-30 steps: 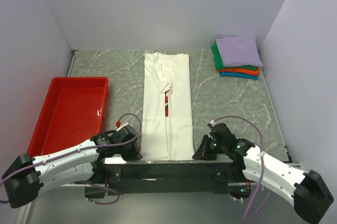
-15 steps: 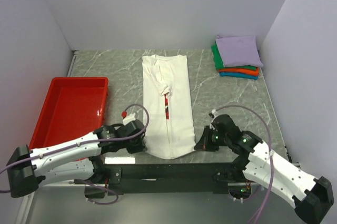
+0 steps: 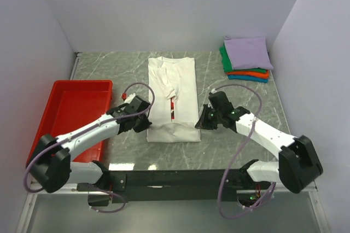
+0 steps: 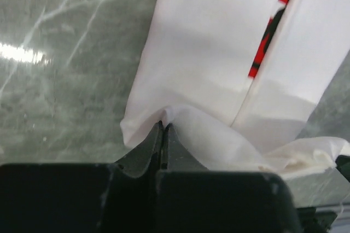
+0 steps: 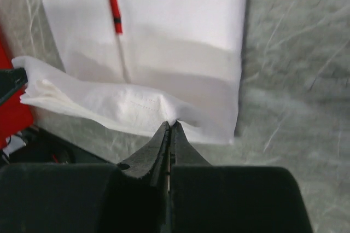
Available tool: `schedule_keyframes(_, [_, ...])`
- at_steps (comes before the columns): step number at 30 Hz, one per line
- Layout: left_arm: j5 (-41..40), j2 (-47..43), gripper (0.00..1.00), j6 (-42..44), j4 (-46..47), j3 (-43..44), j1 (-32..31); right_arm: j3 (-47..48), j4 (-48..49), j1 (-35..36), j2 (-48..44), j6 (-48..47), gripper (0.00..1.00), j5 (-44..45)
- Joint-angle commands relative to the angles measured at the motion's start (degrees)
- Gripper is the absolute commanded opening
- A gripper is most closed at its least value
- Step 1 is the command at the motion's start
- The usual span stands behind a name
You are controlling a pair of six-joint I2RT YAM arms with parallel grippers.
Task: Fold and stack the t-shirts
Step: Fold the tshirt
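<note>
Top external: white t-shirt [image 3: 185, 82] on grey marbled tabletop [image 3: 109, 69], pale walls [image 3: 164, 9] around.

Both arms stretch out low and angle inward toward the white t-shirt [image 3: 183, 74]. The left gripper [image 3: 144, 126] sits at the shirt's left edge and the right gripper [image 3: 200, 124] at its right edge, level with each other. Each has its jaws pressed tight on a pinch of the shirt's folded-over hem.

Robot lab cell: plain white walls [image 3: 164, 9] box in marble-look worktop [image 3: 126, 74]; left arm [image 3: 90, 133] & right arm [image 3: 262, 132] bolted to black rail [image 3: 175, 179].
</note>
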Motion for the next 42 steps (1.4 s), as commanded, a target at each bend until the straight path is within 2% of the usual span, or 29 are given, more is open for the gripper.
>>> schedule_keyframes(1, [-0.4,4.0,0.0,1.9,6.4,4.3,2.2,3.5,7.5,-2.7,4.5,0.3,0.0,2.1])
schedule_keyframes(6, [0.3,11.5,0.0,1.1,10.0,8.0,5.6,8.5,9.7,-5.3,11.9,0.4,0.0,1.9])
schedule_keyframes(13, [0.5,19.3,0.0,1.4,9.9,14.7,8.4,15.1,10.1,-7.7,20.2,-0.3,0.0,1.5])
schedule_keyframes(26, [2.9,25.4,0.0,3.4,8.3,23.9,13.1,22.4,10.1,-12.9,24.8,-0.5,0.0,-0.7])
schedule_keyframes(32, [4.3,29.2,0.0,4.3,8.4,27.8,15.1,27.8,9.5,-14.0,29.9,-0.7,0.0,-2.8])
schedule_keyframes(37, [8.4,30.7,0.01,5.5,13.7,27.2,17.5,30.1,9.6,-15.0,34.0,-1.1,0.0,-3.9])
schedule_keyframes(40, [10.3,30.1,0.13,6.1,16.0,26.1,18.8,31.8,9.7,-15.7,35.7,-2.6,0.05,-4.8])
schedule_keyframes(41, [10.3,29.7,0.32,7.4,17.2,26.3,19.1,32.5,9.2,-15.9,36.0,-3.0,0.07,-3.6])
schedule_keyframes(42, [10.3,29.7,0.35,8.2,17.7,26.5,19.1,32.6,9.0,-16.1,36.2,-3.0,0.08,-3.4])
